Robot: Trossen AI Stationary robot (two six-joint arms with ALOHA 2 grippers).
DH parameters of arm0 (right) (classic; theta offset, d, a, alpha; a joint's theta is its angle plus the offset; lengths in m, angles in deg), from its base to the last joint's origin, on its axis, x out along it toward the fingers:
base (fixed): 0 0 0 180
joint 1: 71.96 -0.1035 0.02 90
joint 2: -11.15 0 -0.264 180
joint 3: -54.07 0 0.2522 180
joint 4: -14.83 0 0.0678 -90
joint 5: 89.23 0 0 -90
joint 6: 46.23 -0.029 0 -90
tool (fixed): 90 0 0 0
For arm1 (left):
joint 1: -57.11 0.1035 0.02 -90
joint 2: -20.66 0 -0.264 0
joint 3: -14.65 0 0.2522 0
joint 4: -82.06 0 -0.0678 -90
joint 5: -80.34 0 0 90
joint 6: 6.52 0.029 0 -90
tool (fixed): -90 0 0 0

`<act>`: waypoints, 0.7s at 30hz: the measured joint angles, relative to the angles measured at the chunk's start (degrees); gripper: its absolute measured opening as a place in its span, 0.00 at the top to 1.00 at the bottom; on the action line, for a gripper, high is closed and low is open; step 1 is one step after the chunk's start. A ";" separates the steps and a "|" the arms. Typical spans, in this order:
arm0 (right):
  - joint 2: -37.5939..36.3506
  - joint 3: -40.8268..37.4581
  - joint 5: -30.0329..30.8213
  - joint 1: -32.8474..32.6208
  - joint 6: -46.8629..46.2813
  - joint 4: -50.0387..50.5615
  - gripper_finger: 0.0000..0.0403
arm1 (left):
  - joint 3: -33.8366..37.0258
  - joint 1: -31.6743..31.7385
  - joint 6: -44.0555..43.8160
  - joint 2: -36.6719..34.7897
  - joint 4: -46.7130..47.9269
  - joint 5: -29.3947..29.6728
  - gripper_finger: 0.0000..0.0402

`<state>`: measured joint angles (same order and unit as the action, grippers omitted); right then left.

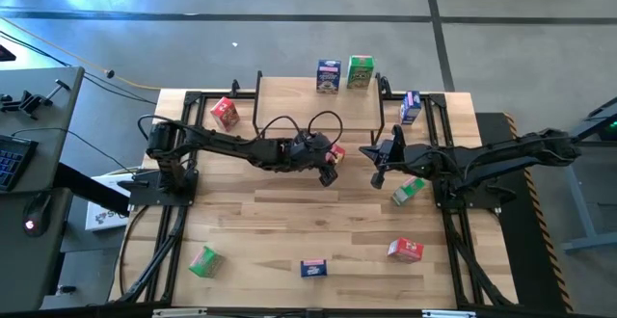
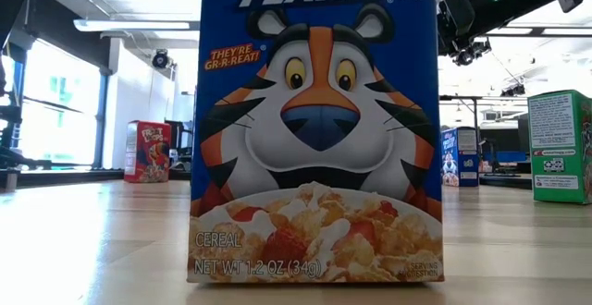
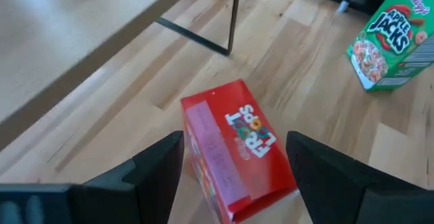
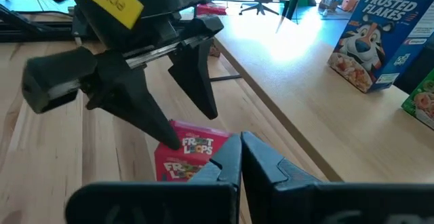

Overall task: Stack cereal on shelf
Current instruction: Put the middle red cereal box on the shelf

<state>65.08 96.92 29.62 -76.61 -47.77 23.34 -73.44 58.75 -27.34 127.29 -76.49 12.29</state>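
Observation:
A red cereal box [image 3: 234, 153] stands on the table just in front of the shelf [image 1: 289, 101]. My left gripper [image 3: 234, 176] is open, its fingers still short of the box; the same box [image 4: 190, 149] shows in the right wrist view. On the shelf's far edge stand a blue box [image 1: 328, 75] and a green box [image 1: 361, 70]. My right gripper [image 4: 239, 159] is shut and holds nothing. It hovers a little to the right of the left gripper [image 1: 330, 167], pointing at it. My left gripper is aimed at the red box, coming slanting down from the table's left. The fingers have not reached the box's sides and do not touch it.
Loose boxes lie around the table: red [image 1: 225, 113] at far left, blue [image 1: 410, 106] at far right, green [image 1: 409, 189] under the right arm, and red [image 1: 405, 250], blue [image 1: 313, 268] and green [image 1: 204, 261] near the front edge. The shelf's black leg [image 3: 234, 13] stands just beyond the red box.

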 joint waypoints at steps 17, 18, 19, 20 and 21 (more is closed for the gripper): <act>0.00 0.00 -0.64 -0.01 0.02 0.02 1.00 | 0.00 0.26 0.95 0.13 -2.96 -3.46 0.37; 0.00 0.00 -0.64 -0.02 0.02 0.02 1.00 | -0.06 0.27 0.94 0.56 -3.30 -3.42 0.37; 0.00 0.00 -0.77 0.00 0.02 0.02 1.00 | -0.09 0.27 0.84 0.96 -3.36 -3.41 0.37; 0.00 0.00 -0.89 -0.02 0.02 0.02 1.00 | 0.00 0.27 0.29 1.11 -2.82 -3.00 0.37; 0.00 0.00 -1.01 0.00 0.01 0.02 1.00 | 0.02 0.27 -0.53 1.11 -2.83 -2.31 0.37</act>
<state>65.08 96.92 28.61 -76.61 -47.76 23.36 -73.41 59.02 -27.87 128.40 -79.32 9.99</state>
